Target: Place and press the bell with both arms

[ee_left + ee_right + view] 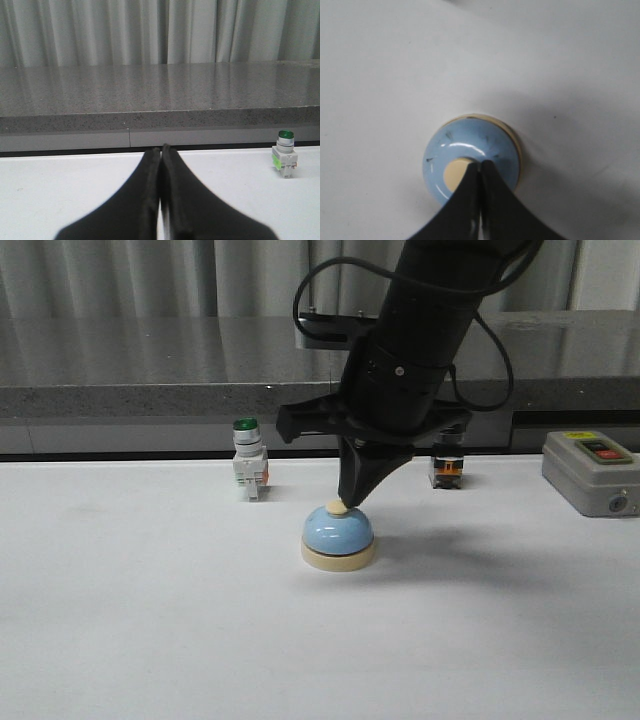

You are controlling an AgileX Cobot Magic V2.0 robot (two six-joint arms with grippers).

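The light-blue dome bell [338, 532] stands on the white table [150, 620] near its middle, on its cream base. My right gripper [345, 502] points straight down at it, shut, with its tips on the cream knob. In the right wrist view the closed fingertips of the right gripper [481, 162] rest against the knob's edge on top of the bell [465, 137]. My left gripper [160, 148] is shut with nothing between its fingers, low over bare table. It does not show in the front view.
A green-capped white push-button switch [248, 460] stands behind and left of the bell, also seen as the switch [285, 159] in the left wrist view. A small orange-and-black switch [446, 471] sits behind the arm. A grey button box [590, 472] lies far right. A grey ledge [150, 390] runs along the back.
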